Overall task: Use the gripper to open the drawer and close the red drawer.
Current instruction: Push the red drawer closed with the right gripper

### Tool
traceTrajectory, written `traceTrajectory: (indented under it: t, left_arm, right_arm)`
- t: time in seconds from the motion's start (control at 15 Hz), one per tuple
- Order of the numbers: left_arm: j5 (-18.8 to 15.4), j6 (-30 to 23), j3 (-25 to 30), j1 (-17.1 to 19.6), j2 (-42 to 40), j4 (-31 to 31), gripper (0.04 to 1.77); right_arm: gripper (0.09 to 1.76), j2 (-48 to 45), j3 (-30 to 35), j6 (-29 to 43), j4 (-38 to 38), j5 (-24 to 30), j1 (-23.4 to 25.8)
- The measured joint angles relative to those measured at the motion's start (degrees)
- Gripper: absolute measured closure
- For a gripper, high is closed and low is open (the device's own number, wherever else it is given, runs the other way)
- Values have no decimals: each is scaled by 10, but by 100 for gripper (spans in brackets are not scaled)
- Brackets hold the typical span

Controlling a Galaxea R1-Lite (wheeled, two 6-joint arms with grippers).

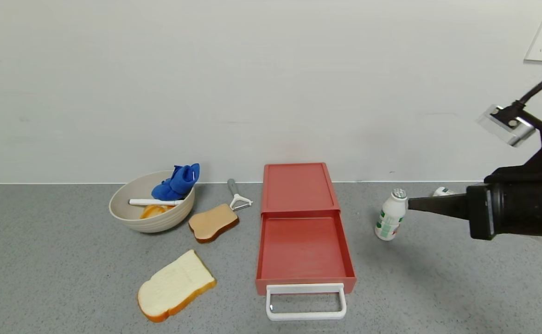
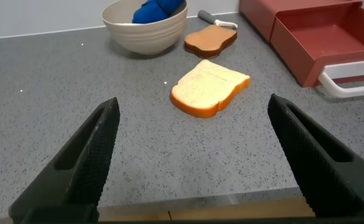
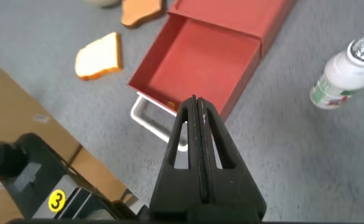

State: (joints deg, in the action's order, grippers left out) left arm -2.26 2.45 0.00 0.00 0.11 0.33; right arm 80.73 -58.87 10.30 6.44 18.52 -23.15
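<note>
The red drawer (image 1: 304,232) lies flat in the middle of the grey counter with its tray pulled out toward me. The tray is empty. Its white loop handle (image 1: 306,301) is at the front. The drawer also shows in the right wrist view (image 3: 200,62) and in the left wrist view (image 2: 318,43). My right gripper (image 1: 412,204) is shut and empty, held above the counter to the right of the drawer, its tip by a small white bottle (image 1: 390,214). In its own view the right gripper (image 3: 195,102) hangs over the handle (image 3: 150,118). My left gripper (image 2: 194,118) is open and empty, held well above the counter near the counter's front edge.
A beige bowl (image 1: 127,218) with a blue cloth, a white pen and something orange stands at the left. A brown toast slice (image 1: 213,222), a peeler (image 1: 237,195) and a white bread slice (image 1: 175,285) lie left of the drawer. A wall runs behind.
</note>
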Motion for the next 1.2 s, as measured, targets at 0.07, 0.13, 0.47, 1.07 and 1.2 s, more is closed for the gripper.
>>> traceTrajectory:
  t: [0.07,0.13,0.47,1.07,1.2]
  left_arm:
    - [0,0,0,0,0,0,9]
    - [0,0,0,0,0,0,9]
    - [0,0,0,0,0,0,9]
    - [0,1,0,0,0,0,9]
    - [0,1,0,0,0,0,9]
  right_arm:
    - [173,19,-29,21,29,-40,-29]
    - [173,40,-54,44,50,-76,-56]
    - [173,158,-136,125,130,-137,-169]
    - [173,326,-219,206,197,-139,-259]
    - [173,356,-249,218,212,-139,-268]
